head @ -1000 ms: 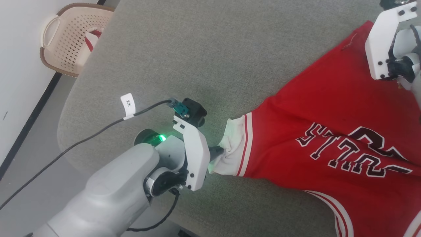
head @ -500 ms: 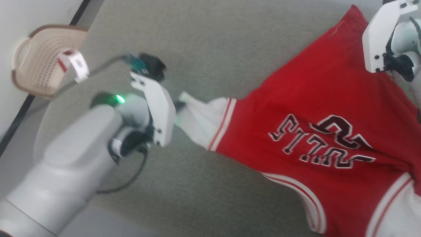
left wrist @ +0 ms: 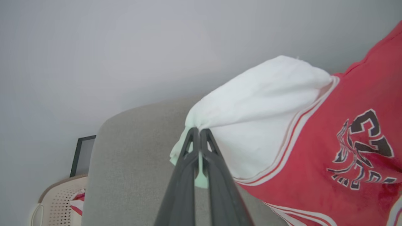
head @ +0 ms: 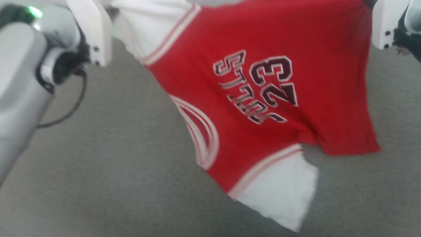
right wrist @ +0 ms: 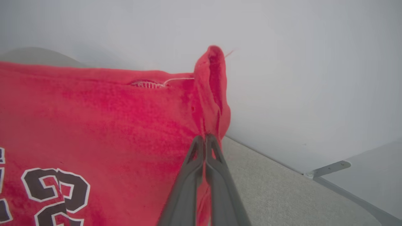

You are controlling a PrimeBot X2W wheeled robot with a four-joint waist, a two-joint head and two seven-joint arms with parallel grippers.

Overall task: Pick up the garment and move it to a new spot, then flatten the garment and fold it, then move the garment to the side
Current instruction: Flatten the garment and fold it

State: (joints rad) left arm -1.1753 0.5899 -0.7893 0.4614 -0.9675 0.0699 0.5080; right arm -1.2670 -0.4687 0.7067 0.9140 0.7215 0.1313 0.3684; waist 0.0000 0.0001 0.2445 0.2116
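The garment (head: 263, 98) hangs spread above the grey surface (head: 98, 171), left gripper (left wrist: 199, 131) clenched on its white sleeve, right gripper (right wrist: 205, 137) on a red corner; the carry step seems in hand, and next calls for laying it flat at a new spot.

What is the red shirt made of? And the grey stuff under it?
The red jersey-style shirt looks like soft knit cotton, matte and fuzzy: it drapes and bunches. The grey surface underneath seems felt-like fabric, dull with fine grain; I can't be sure.
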